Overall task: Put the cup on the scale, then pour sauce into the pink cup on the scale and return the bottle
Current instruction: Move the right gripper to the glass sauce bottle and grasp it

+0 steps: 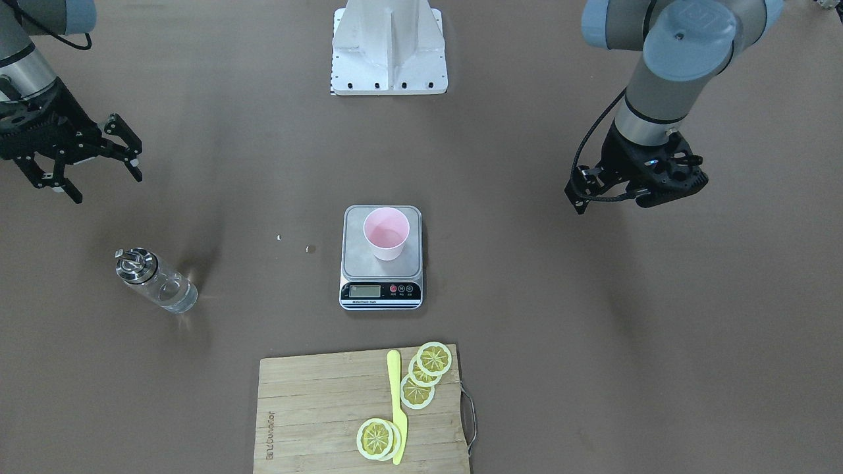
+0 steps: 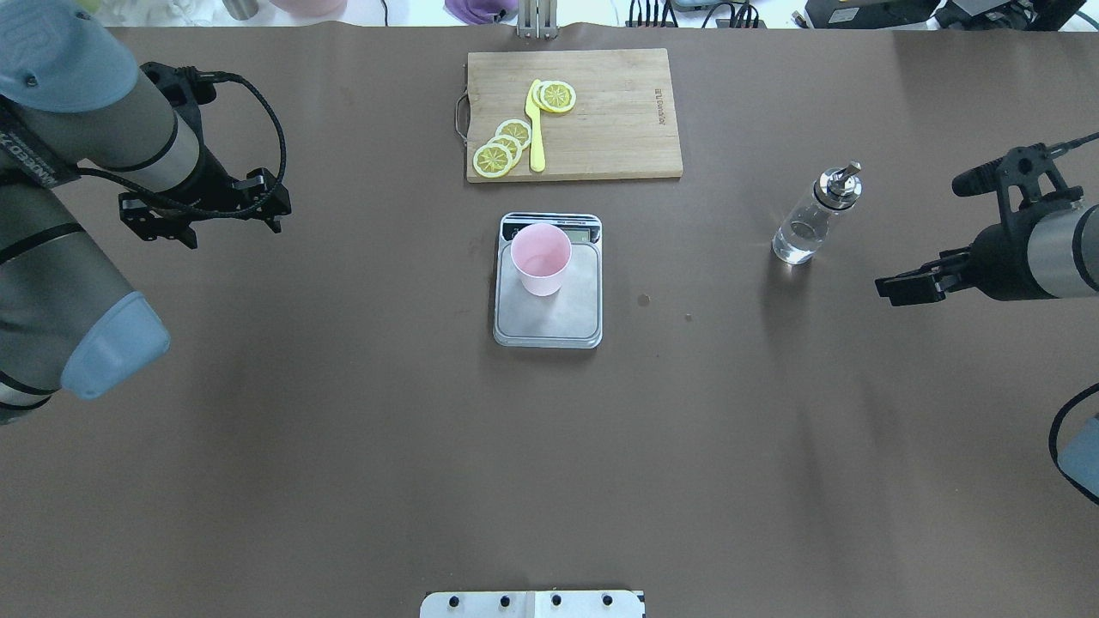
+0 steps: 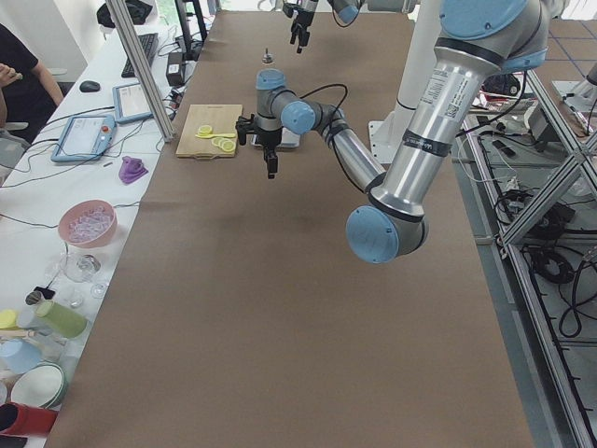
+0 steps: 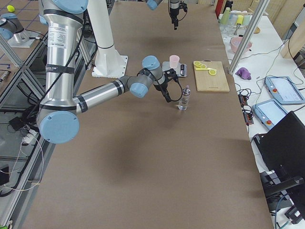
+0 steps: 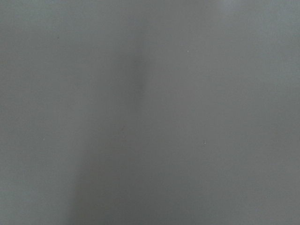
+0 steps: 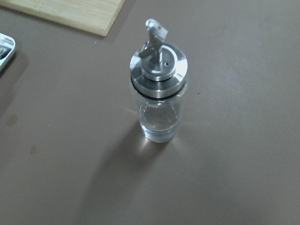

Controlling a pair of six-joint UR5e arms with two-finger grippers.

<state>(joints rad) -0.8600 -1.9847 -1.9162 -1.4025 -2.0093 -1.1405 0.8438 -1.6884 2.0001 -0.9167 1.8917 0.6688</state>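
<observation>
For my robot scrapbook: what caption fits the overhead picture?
Pink cup stands on the scale; glass bottle waits upright off to the side, untouched.

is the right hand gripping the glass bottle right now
No, the small clear glass bottle with the metal cap stands alone on the brown table, apart from the open right hand.

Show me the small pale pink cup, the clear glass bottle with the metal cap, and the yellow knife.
Small pale pink cup (image 1: 386,234), front-facing view, inner wall.
Clear glass bottle (image 6: 159,112), right wrist view, glass body.
Yellow knife (image 1: 396,401), front-facing view, mid-length.
</observation>
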